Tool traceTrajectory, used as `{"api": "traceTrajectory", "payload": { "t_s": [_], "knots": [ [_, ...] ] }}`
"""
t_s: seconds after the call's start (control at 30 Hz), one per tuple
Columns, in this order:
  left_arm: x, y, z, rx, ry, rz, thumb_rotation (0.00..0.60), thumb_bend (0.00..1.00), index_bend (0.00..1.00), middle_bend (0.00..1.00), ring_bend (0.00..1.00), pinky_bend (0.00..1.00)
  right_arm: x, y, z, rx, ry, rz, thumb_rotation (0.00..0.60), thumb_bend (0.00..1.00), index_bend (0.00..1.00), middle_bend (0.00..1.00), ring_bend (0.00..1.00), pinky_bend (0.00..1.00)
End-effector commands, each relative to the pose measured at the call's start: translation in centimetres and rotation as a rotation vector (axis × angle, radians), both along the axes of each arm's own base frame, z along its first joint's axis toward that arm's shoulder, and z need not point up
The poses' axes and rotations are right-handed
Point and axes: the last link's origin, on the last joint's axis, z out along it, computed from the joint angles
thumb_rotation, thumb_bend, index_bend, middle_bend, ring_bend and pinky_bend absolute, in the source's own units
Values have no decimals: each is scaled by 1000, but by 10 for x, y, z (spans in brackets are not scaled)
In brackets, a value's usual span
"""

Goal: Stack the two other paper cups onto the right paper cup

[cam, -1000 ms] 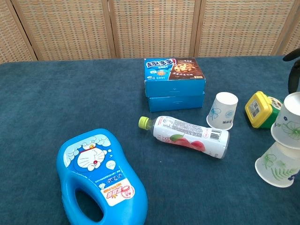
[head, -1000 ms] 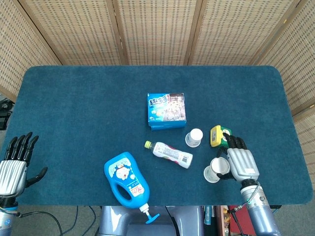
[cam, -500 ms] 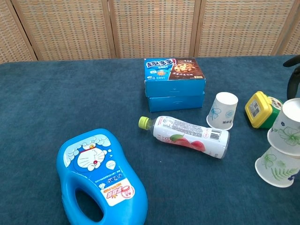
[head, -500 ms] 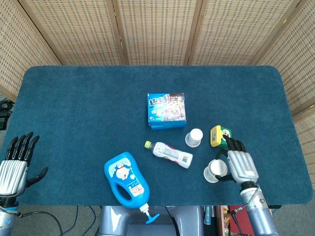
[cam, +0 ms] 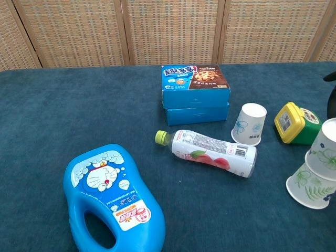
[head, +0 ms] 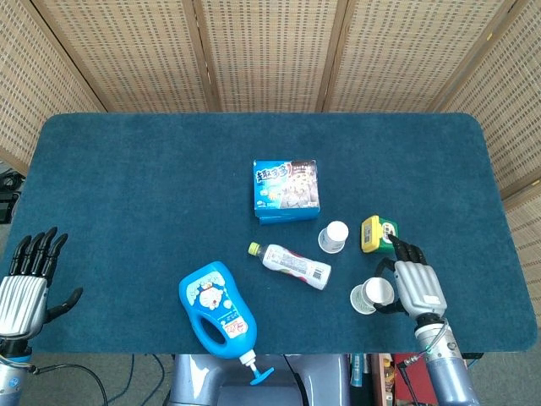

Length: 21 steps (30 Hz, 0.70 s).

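Note:
Three white paper cups are upside down. One paper cup (head: 336, 237) (cam: 249, 123) stands alone beside the lying bottle. At the right, the right cup (head: 363, 300) (cam: 310, 188) stands on the table. My right hand (head: 416, 285) (cam: 332, 102) grips a second cup (head: 379, 291) (cam: 325, 149) from the side and holds it, slightly tilted, partly over the right cup's top. My left hand (head: 25, 283) hovers open at the table's front left edge, far from the cups; the chest view does not show it.
A yellow-lidded green tub (head: 376, 233) (cam: 294, 122) sits just behind the right hand. A drink bottle (head: 290, 264) (cam: 212, 152) lies mid-table, two stacked blue cookie boxes (head: 286, 190) (cam: 195, 93) stand behind it, and a blue Doraemon jug (head: 217, 310) (cam: 113, 197) lies front left.
My right hand has brought the held cup lower over the right cup and drifted a little toward the front right. The left hand has stayed put.

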Motion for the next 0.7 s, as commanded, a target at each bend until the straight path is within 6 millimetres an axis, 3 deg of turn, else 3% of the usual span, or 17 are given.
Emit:
{"api": "traceTrajectory", "payload": {
  "t_s": [0.03,0.1,0.27,0.53,0.7],
  "knots": [
    [0,0,0,0,-1,1,600,251,0,0,0,0,-6,-1,-4,11,-5,-21,600,122,406,2,0,0],
    [0,0,0,0,-1,2,600,251,0,0,0,0,-11,0,-6,24,-5,-35,600,123,319,0,0,0],
    [0,0,0,0,0,1,600,251,0,0,0,0,-13,0,-6,31,-16,-39,600,123,263,0,0,0],
    [0,0,0,2,-2,-1,600,251,0,0,0,0,-3,-6,2,-6,-23,17,600,123,256,0,0,0],
    [0,0,0,3,-2,0,600,252,0,0,0,0,4,-21,6,-31,-6,64,600,122,256,0,0,0]
  ]
}}
